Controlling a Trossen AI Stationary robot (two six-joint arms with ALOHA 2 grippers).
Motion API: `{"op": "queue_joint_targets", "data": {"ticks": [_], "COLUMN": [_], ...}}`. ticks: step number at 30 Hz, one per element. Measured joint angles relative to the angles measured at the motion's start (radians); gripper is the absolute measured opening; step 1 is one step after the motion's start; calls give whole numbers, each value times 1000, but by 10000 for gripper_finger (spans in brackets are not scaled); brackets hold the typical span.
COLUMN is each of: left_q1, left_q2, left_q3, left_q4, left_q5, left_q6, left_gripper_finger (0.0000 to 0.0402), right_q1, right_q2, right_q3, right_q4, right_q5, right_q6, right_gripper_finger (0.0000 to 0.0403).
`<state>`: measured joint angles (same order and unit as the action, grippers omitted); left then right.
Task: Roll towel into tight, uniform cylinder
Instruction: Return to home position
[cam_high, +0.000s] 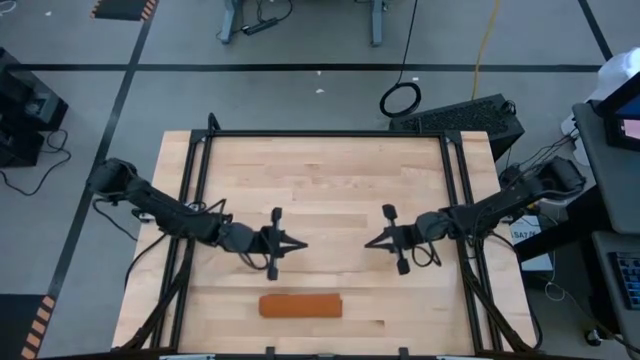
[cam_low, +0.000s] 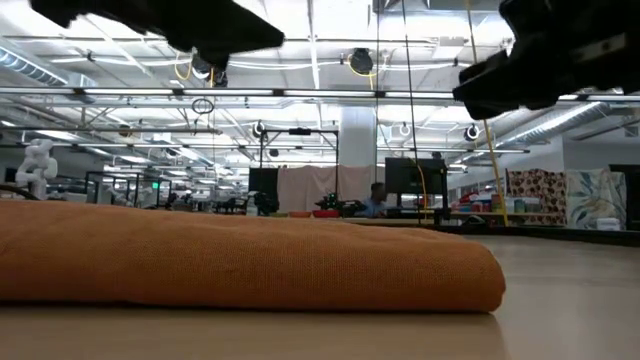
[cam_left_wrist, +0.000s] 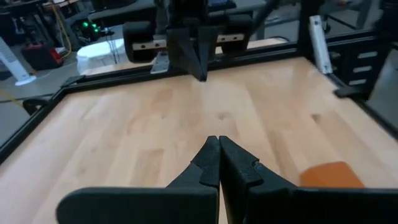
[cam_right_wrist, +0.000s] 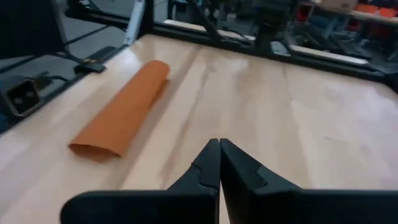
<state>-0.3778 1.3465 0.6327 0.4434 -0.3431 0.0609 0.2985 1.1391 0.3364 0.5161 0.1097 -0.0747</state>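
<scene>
Two pincers checked: found the left gripper (cam_high: 297, 243) and the right gripper (cam_high: 370, 241) both pressed shut, empty, tips facing each other above mid-table. Spotted the rolled towel (cam_high: 300, 305) lying near the edge of the wooden table (cam_high: 330, 170) by the low camera, well apart from both. Noted black frame rails (cam_high: 330, 133) edging the table, and the towel blocking most of the low view's tabletop.

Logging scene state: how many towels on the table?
1. The rolled orange towel lies near the table's bottom edge in the high view. Left claw and right claw hang shut over mid-table, clear of it. None looks hidden.
</scene>
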Motion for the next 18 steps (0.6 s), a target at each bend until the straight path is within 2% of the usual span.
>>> {"op": "queue_joint_targets", "data": {"ticks": [4, 9, 14, 18], "left_q1": [69, 131, 142, 143], "left_q2": [14, 16, 16, 16], "left_q3": [0, 0, -3, -66], "left_q4": [22, 20, 21, 82], "left_q5": [60, 102, 107, 106], "left_q6": [6, 6, 26, 13], "left_gripper_finger": [2, 2, 2, 2], "right_q1": [-47, -110, -176, -206], "right_q2": [-46, -51, -52, -51], "right_q3": [-64, -170, -246, -288], "right_q4": [57, 223, 318, 332], "right_q5": [-13, -19, -142, -179], "right_q6": [-34, -49, -17, 12], "right_gripper_finger": [0, 0, 0, 0]}}
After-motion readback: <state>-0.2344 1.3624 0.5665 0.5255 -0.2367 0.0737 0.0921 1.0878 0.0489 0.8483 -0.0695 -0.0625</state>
